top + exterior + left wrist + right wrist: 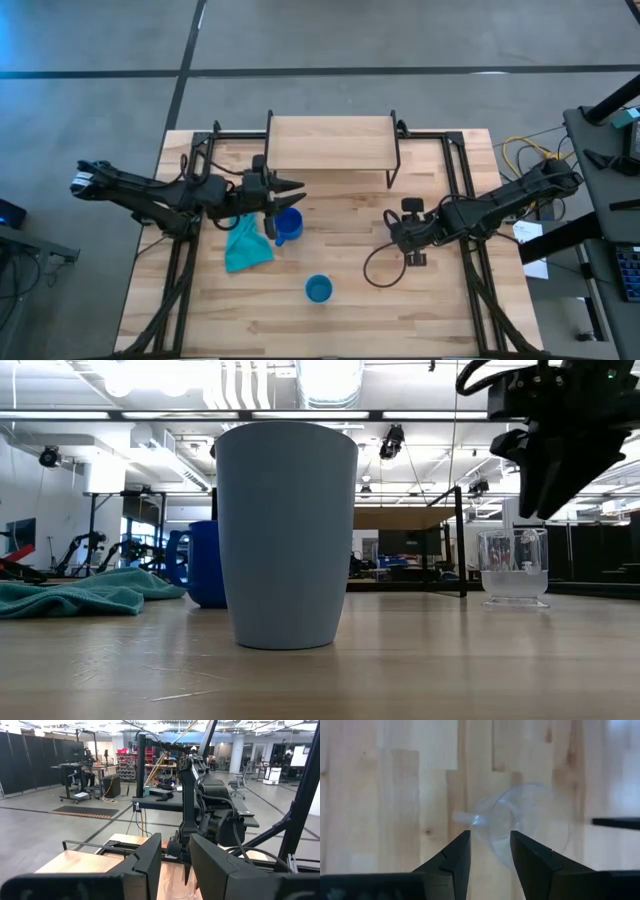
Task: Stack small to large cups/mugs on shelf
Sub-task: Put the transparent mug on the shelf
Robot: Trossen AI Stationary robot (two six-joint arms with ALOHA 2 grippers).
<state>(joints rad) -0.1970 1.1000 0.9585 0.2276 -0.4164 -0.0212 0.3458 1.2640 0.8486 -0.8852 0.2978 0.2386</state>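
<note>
Three vessels stand on the table [420, 320]; none is on the shelf [330, 143]. Far left, the cloth [245, 245] lies crumpled. The left gripper [290, 190] is level above the tabletop, much higher than the mug [288, 226], with its fingers [150, 857] spread apart and nothing between them. The mug touches the cloth edge. The blue cup [318, 290] stands upright nearer the front edge, well apart from both arms. The right gripper [397, 238] points down over the glass [530, 820], which stands upright on the table. Its fingers [457, 852] are spread, apart from the glass.
</note>
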